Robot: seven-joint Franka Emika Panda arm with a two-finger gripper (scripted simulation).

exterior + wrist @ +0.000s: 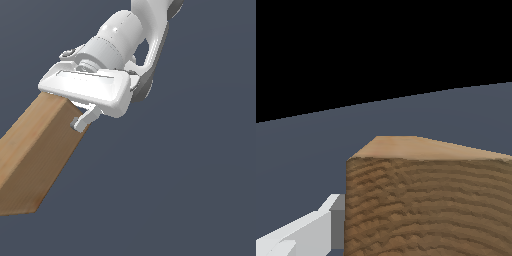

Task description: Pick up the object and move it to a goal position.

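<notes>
The object (35,150) is a long brown wood-grain block that slants from under the white hand down toward the exterior view's lower left. My gripper (61,111) is shut on its upper end. One finger (81,121) presses the block's side toward the exterior view's right, and the block hides the other finger. In the wrist view the object (428,205) fills much of the picture, with its darker end face (421,147) showing. A pale finger (316,227) lies against its flank there.
The white arm (140,30) reaches in from the top of the exterior view. Behind everything is a plain dark grey-blue ground (190,190). The wrist view shows the same surface (301,160) running to a black horizon.
</notes>
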